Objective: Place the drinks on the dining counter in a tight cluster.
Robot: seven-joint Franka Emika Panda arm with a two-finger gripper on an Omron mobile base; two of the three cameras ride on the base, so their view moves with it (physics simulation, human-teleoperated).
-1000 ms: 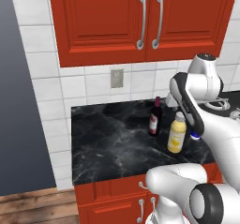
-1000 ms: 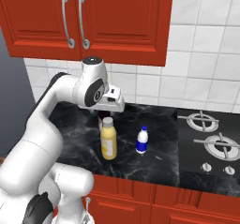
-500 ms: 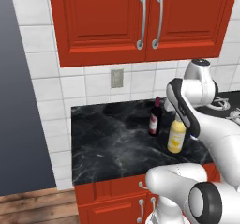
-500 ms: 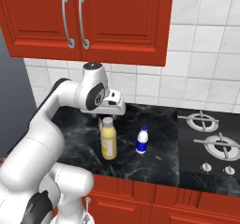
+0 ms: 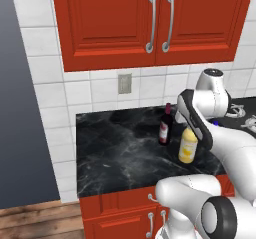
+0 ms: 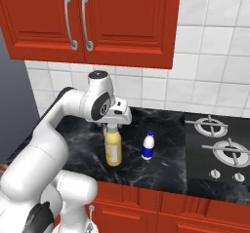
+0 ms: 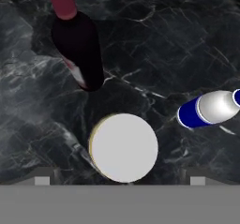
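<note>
Black white-veined marble counter (image 5: 115,153) runs under red wall cabinets (image 5: 150,20), w/ red cabinet fronts (image 5: 115,213) below; stove burners (image 6: 217,139) sit at its 3 o'clock end in right base view.

White arm (image 6: 73,115) arcs over counter, hand pointing straight down. Gripper (image 6: 113,126) sits directly above the yellow bottle (image 6: 113,149), jaws spread wide w/ nothing between them; in hand view both tips stand well out on either side of the grey cap (image 7: 124,147) and don't touch it.

All 3 drinks upright on counter. Wine bottle (image 5: 164,127), dark w/ red label, is just beside yellow bottle at its 11 o'clock in left base view & hand view; small gap, not touching. Small blue-and-white bottle (image 6: 148,145) w/ blue cap stands at yellow's 3 o'clock in right base view, near but clearly apart, wider gap than wine's.
</note>
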